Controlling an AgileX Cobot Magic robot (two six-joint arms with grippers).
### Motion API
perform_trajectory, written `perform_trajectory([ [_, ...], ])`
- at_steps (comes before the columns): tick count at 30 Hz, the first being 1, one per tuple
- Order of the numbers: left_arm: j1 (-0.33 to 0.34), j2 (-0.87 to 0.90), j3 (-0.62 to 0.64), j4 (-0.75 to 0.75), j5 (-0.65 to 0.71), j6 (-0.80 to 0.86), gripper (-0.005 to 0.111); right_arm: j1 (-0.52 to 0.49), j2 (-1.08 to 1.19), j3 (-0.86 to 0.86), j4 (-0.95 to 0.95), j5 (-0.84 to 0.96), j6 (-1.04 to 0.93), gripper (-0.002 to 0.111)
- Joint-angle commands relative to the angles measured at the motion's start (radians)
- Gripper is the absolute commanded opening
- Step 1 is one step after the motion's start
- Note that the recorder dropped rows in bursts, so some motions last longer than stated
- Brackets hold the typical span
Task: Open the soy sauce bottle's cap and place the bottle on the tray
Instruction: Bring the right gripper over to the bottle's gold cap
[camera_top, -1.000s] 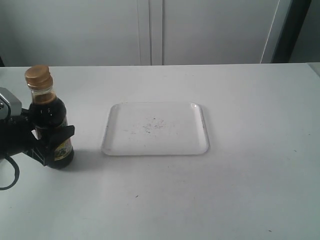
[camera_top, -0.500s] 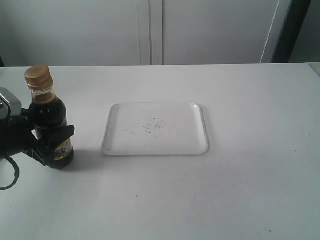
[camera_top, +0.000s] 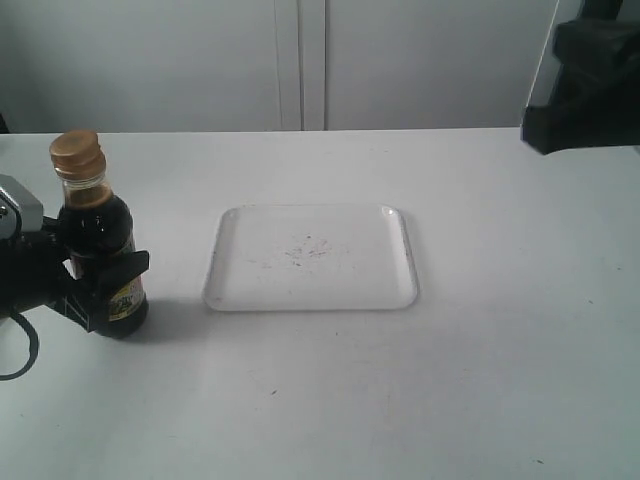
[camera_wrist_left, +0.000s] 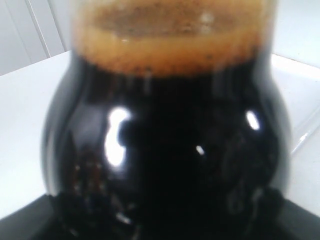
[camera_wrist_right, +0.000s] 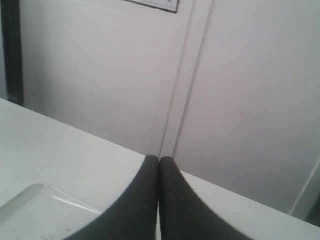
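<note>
Your left gripper (camera_top: 100, 285) has its jaws clamped on the lower body of the soy sauce bottle (camera_top: 97, 240), which stands upright on the white table (camera_top: 480, 350) at the far left of the exterior view. You can see the black fingers (camera_top: 125, 268) wrapped across the label, while the cap (camera_top: 77, 152) sits down on the neck, golden-bronze and not flipped up. From your left wrist camera the bottle (camera_wrist_left: 165, 145) fills nearly everything: dark liquid with a brown foamy band at the top, and the gripper's black edge just showing along the lower border. Your right gripper (camera_wrist_right: 158, 162) has its jaws pressed together, tips touching, with nothing between them. In the exterior view that arm (camera_top: 585, 85) shows only as a dark mass at the upper right, above the table and well apart from the bottle. You'll find the tray (camera_top: 230, 290) lying flat near the table's middle, just to the right of the bottle and not touching it, with faint dark specks at its centre.
</note>
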Motion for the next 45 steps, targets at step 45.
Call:
perform_trajectory([
  [45, -0.001, -0.003, 0.004, 0.022, 0.021, 0.000, 0.000, 0.521, 0.779, -0.279, 0.501, -0.462, -1.020, 0.000],
])
